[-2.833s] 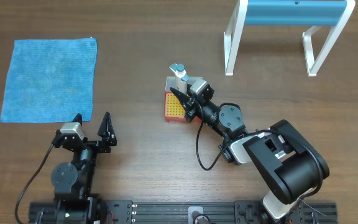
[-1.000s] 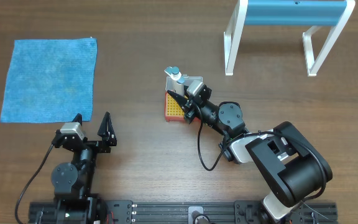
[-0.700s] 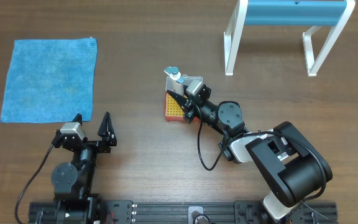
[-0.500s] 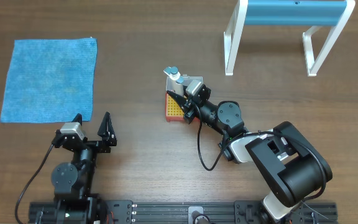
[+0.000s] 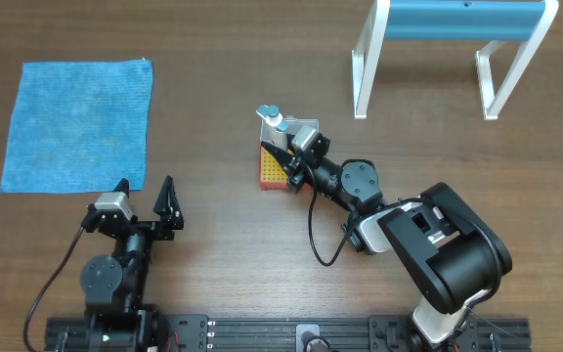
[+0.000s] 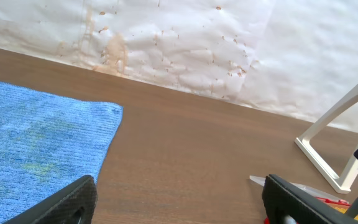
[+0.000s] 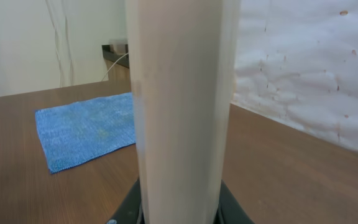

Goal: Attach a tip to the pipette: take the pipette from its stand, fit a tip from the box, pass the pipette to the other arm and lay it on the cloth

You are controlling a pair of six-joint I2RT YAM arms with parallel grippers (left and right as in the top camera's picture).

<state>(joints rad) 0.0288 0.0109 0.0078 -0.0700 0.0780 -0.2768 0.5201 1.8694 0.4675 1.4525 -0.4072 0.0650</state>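
Top view puts your right end effector (image 5: 296, 154) clamped on the pipette (image 5: 276, 119) at the tip box (image 5: 273, 170), so press straight down onto one tip, pipette upright, then lift cleanly toward the wide-open left end effector (image 5: 145, 184).

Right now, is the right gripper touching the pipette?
Touching. The right wrist view shows the fingers of the right gripper pressed against both sides of the white pipette, with no gap.
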